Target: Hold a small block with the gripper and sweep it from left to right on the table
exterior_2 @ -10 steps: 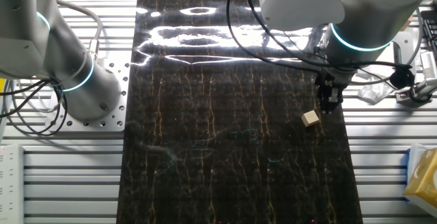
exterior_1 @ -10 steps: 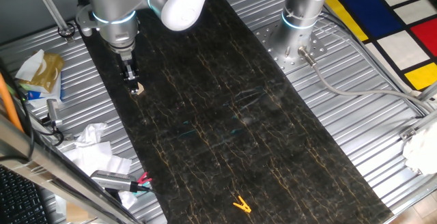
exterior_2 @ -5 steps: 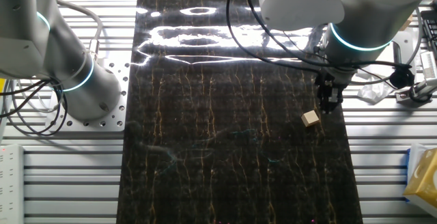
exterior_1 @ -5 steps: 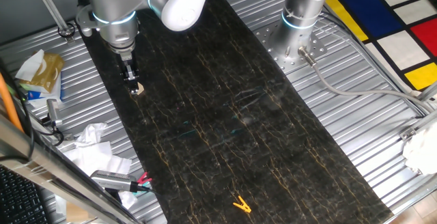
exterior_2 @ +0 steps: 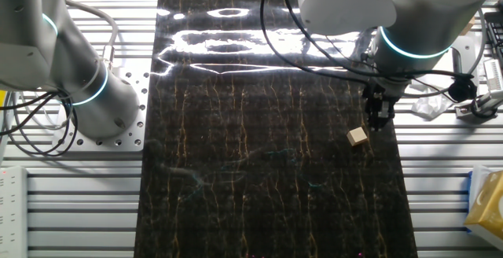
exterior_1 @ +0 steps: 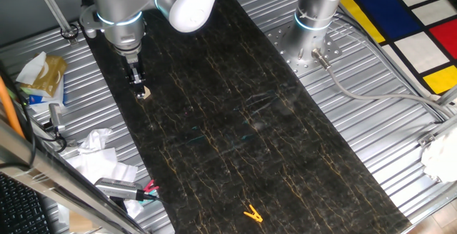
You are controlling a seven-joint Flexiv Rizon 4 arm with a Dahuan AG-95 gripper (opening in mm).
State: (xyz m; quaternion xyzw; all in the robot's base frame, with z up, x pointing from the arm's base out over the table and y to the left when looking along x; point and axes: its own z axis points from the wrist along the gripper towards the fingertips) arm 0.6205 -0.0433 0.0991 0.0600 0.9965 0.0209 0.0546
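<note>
Black gold-veined table point(exterior_1: 235, 120) in ribbed grey metal; gripper point(exterior_2: 378, 123), jaw state indiscernible, beside small block point(exterior_2: 357, 137).

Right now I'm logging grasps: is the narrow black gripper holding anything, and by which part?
Nothing is held. The narrow black two-finger gripper hangs beside the small pale tan wooden cube, which lies free on the black gold-veined tabletop.
</note>
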